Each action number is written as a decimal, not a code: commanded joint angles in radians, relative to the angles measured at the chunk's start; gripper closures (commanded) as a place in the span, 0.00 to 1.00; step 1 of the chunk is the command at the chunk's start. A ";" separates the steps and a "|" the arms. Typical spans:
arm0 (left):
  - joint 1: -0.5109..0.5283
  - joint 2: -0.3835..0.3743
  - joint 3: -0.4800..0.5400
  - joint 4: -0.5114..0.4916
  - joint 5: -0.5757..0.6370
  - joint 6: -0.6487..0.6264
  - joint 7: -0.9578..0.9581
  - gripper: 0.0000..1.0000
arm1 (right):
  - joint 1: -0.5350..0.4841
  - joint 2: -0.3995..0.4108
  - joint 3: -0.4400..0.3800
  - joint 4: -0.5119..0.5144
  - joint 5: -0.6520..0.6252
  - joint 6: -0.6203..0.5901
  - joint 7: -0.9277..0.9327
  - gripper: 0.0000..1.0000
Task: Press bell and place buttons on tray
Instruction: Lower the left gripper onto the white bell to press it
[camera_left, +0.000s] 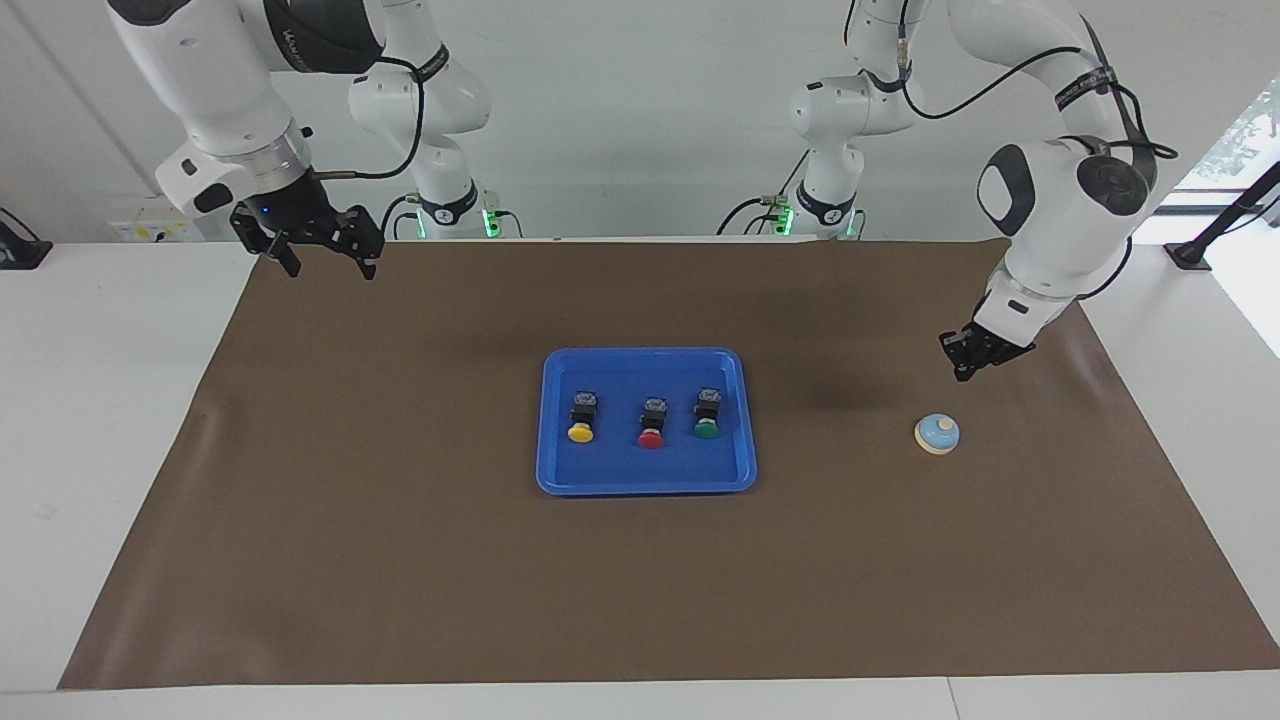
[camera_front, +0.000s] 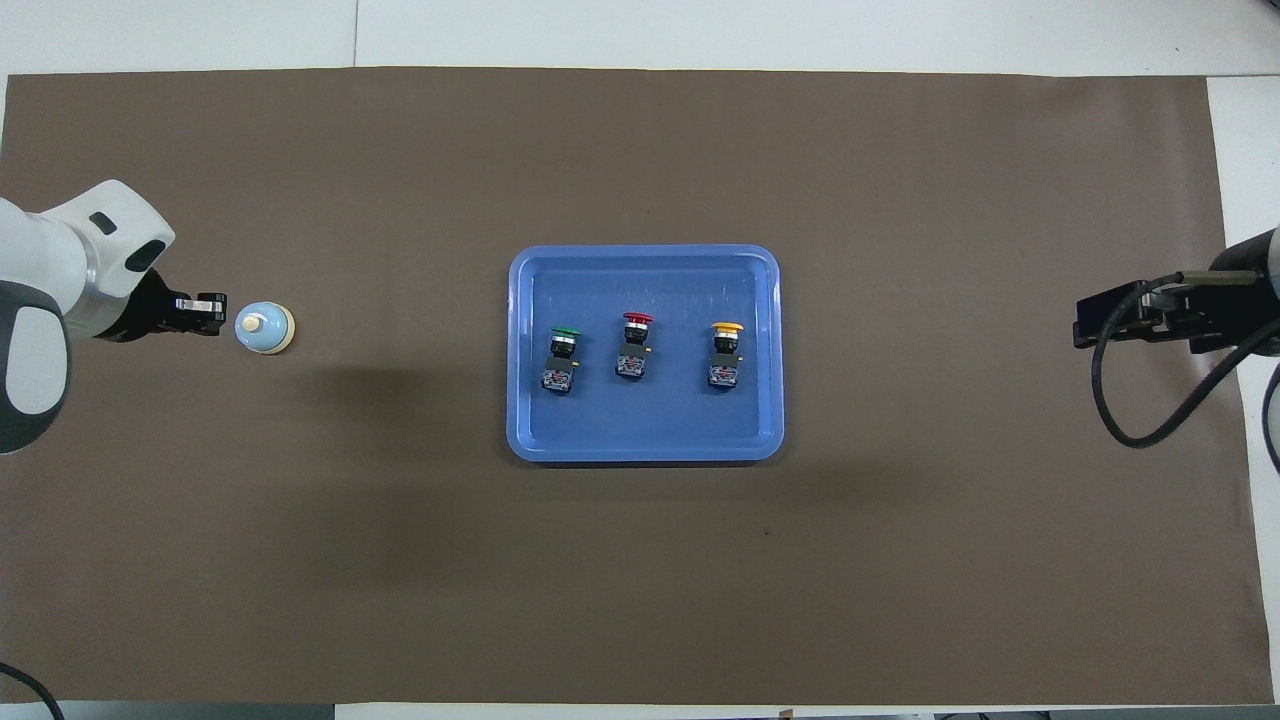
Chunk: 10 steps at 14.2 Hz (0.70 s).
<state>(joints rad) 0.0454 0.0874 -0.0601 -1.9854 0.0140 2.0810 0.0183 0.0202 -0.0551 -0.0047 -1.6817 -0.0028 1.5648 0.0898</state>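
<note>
Left gripper (camera_left: 962, 374): fingertips closed together, holding nothing; raised over the brown mat (camera_left: 400, 560) close to the bell, not touching it.
Right gripper (camera_left: 326, 262): jaws spread wide, empty; waits above the mat's edge at the right arm's end.
Bell (camera_left: 937, 434): blue dome with cream knob, upright on the mat toward the left arm's end, well apart from the tray.
Tray (camera_left: 552, 470): blue, at the mat's middle.
Buttons: yellow button (camera_left: 580, 418), red button (camera_left: 652, 424) and green button (camera_left: 707, 414) lie in a row in the tray, apart from one another, caps pointing away from the robots.
</note>
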 joint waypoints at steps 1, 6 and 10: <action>0.033 0.041 -0.004 -0.021 0.004 0.083 -0.014 1.00 | -0.016 0.001 0.008 0.004 0.017 -0.014 -0.012 0.00; 0.028 0.103 -0.004 -0.053 0.004 0.236 -0.020 1.00 | -0.016 0.001 0.008 0.004 0.017 -0.014 -0.012 0.00; 0.024 0.133 -0.004 -0.087 0.004 0.280 -0.018 1.00 | -0.016 0.001 0.008 0.004 0.017 -0.014 -0.012 0.00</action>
<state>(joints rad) 0.0684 0.2224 -0.0700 -2.0369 0.0140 2.3272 0.0090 0.0202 -0.0551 -0.0047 -1.6817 -0.0028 1.5648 0.0898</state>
